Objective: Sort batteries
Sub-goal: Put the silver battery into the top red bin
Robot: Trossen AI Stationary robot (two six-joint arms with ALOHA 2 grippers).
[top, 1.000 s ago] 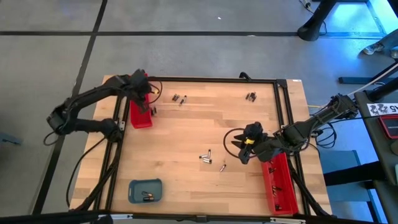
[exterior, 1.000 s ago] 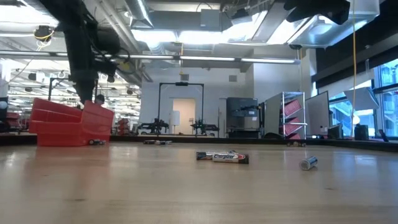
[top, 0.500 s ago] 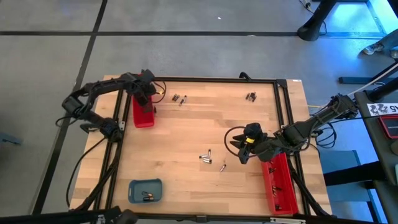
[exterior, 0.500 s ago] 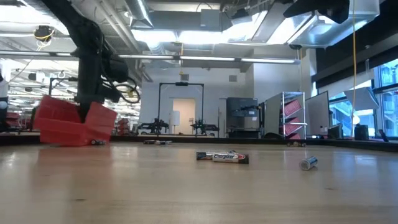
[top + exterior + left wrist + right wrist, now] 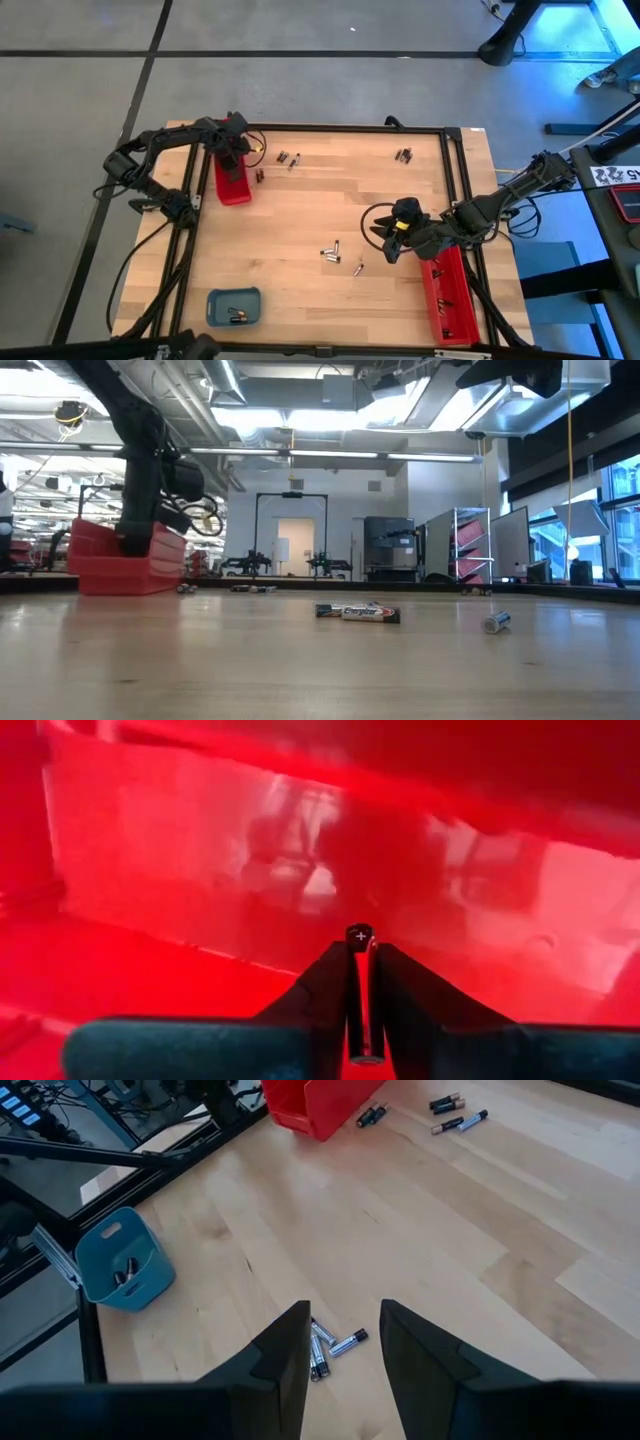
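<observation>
While the left gripper [image 5: 361, 982] sits inside the red tray [image 5: 232, 183] at the table's far left, clamped on one battery [image 5: 360, 992], the right gripper [image 5: 342, 1342] hovers with fingers apart over loose batteries [image 5: 333, 250] lying mid-table, others scattered along the far edge.

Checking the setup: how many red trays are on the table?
2. One red tray sits at the far left; the other red tray lies along the right edge, near side.
</observation>
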